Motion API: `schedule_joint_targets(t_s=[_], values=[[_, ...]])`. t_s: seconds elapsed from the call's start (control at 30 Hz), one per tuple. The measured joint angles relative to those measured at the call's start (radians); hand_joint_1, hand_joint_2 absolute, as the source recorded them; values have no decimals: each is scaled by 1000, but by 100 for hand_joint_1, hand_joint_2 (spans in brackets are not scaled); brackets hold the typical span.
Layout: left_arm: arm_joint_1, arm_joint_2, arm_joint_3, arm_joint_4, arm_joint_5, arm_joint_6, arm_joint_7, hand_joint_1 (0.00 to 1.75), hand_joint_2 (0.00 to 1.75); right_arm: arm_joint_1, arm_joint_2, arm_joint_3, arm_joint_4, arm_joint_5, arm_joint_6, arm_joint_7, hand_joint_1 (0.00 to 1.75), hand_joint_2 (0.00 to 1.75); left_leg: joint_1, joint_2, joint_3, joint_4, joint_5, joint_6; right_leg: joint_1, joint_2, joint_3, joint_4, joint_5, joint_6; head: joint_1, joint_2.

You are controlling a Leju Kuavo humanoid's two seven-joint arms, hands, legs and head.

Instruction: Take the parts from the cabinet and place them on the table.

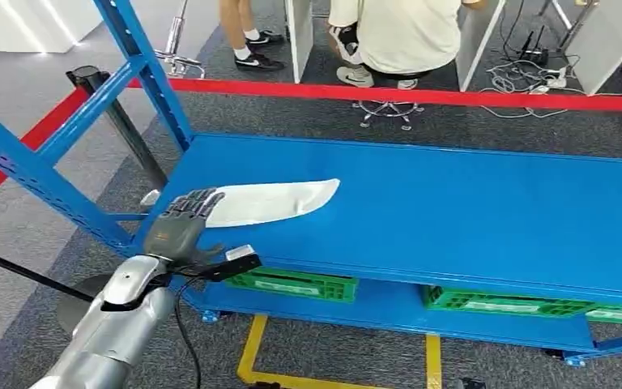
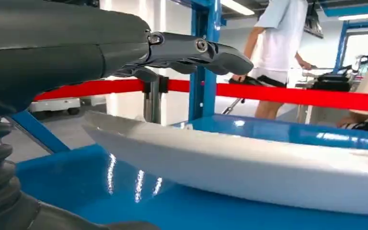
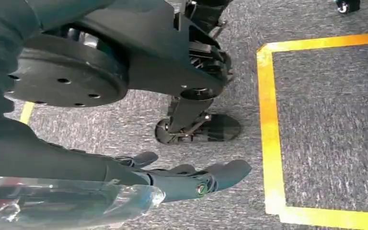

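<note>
Nearest the head camera, the silver left arm [image 1: 109, 328] was seen coming in from 7 o'clock, ending in the left hand [image 1: 182, 223] at the left end of the blue shelf [image 1: 470, 211]. Its fingers [image 1: 198, 203] were laid flat and extended over the near end of the white part [image 1: 271, 201], hovering above it without touching; no closed grasp around it was visible, and the fingers were spread rather than curled. In the left wrist view the fingers [image 2: 196, 50] were seen stretched straight out above the part [image 2: 249, 163], with a gap visible beneath them.

The part, a long flat white piece tapering to a point, was lying on the shelf surface at about 9 o'clock of the shelf, its tip pointing toward 2 o'clock.

The right hand [image 3: 191, 179] was seen hanging over grey carpet [image 3: 330, 124], fingers loosely extended and apart, nothing held; a clear plastic piece [image 3: 67, 201] was seen at its wrist.

Green crates [image 1: 300, 284] were stored on the lower level at 6 o'clock. Yellow floor tape [image 1: 253, 348] was seen below. A red barrier band [image 1: 421, 96] ran behind the shelf, and people [image 1: 397, 36] were placed beyond it at 12 o'clock.
</note>
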Motion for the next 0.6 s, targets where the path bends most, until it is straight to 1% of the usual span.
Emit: schedule_joint_targets(t_s=[0.03,0.07,0.1,0.13,0.17,0.2,0.23,0.27,0.3,0.33,0.4,0.47,0.53,0.57,0.6], values=[[-8,-1,0,5,-4,0,2,0,175,-1,0,0,0,2,0,0,0,175,1,0,38,-79,43,0,-2,1,5,0,-3,4,0,0],[-18,-1,0,10,-6,0,2,0,175,-1,0,0,0,3,1,0,0,175,3,0,78,-160,76,-1,1,2,8,0,-7,11,-1,0],[-28,-3,0,15,-7,0,2,0,175,-4,0,0,0,4,1,0,0,175,1,-2,95,-196,59,4,8,4,4,9,-13,19,-6,0],[-31,-9,-2,20,-7,0,4,0,175,-5,0,0,0,5,1,0,0,175,4,-4,93,-194,63,12,8,4,2,4,-12,19,1,0],[-33,-9,-1,26,-8,0,5,0,175,-5,0,0,0,7,1,1,0,175,4,-5,93,-197,64,10,10,4,1,3,-15,2,2,0],[-36,-9,0,34,-8,0,8,0,175,-3,0,0,0,8,2,1,0,175,4,-5,93,-197,64,11,11,4,0,2,-13,-14,3,0],[-43,-10,1,45,-8,0,10,0,175,-2,0,0,0,11,2,2,0,175,2,-7,93,-197,63,15,11,3,-1,-1,-12,-17,3,0],[-54,-10,1,57,-9,0,10,0,175,-2,0,0,0,16,3,2,0,175,1,-9,93,-197,62,19,11,0,1,-5,-12,-17,3,0],[-67,-11,1,73,-9,0,14,0,175,-5,0,0,0,21,4,2,0,175,0,-11,93,-197,63,22,11,-2,3,-8,-10,-14,3,0],[-78,-10,1,88,-10,0,19,0,175,-7,0,0,0,25,5,2,0,175,0,-11,93,-197,61,25,10,-2,6,-13,-8,-9,3,0],[-98,-9,2,119,-10,0,25,0,175,-9,0,0,0,31,6,3,0,175,-1,-11,92,-197,63,28,8,-2,17,-18,-4,8,3,0],[-127,-8,4,157,-10,0,28,0,175,-9,0,1,0,40,9,5,0,175,-2,-11,91,-197,64,30,7,-2,18,-22,0,22,3,0],[-156,-7,8,193,-8,-2,33,0,175,-11,0,1,0,45,10,6,0,175,-3,-11,91,-197,65,31,6,-2,18,-23,0,27,2,0],[-167,-7,8,208,-8,-3,34,21,175,-12,0,1,0,48,10,8,0,175,-3,-11,91,-197,65,31,6,-2,18,-23,0,32,2,0],[-178,-7,9,225,-6,-4,34,120,175,-13,0,1,0,51,11,11,0,175,-3,-11,91,-197,65,32,6,-2,17,-23,0,32,2,0]])
